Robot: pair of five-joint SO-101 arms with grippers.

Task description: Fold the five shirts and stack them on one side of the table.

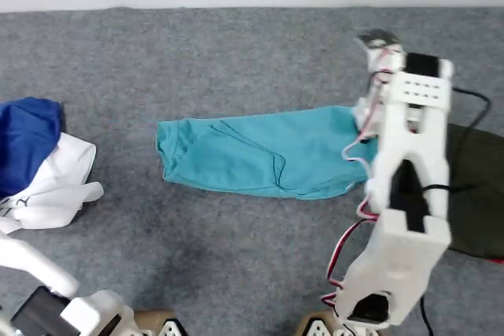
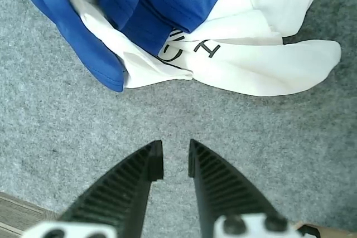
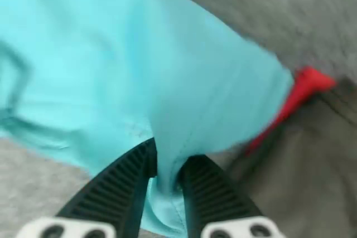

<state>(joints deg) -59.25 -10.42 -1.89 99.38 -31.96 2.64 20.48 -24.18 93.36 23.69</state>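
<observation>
A turquoise shirt lies stretched across the middle of the grey table. My right gripper is shut on the turquoise shirt at its right end, cloth pinched between the fingers; in the high view the right arm covers that end. A blue shirt lies on a white shirt at the left edge. My left gripper hovers over bare carpet just short of the white shirt and blue shirt, fingers slightly parted and holding nothing.
A dark olive shirt lies at the right edge under the right arm, and a red cloth peeks out between it and the turquoise shirt. Grey carpet covers the table; the far half is bare.
</observation>
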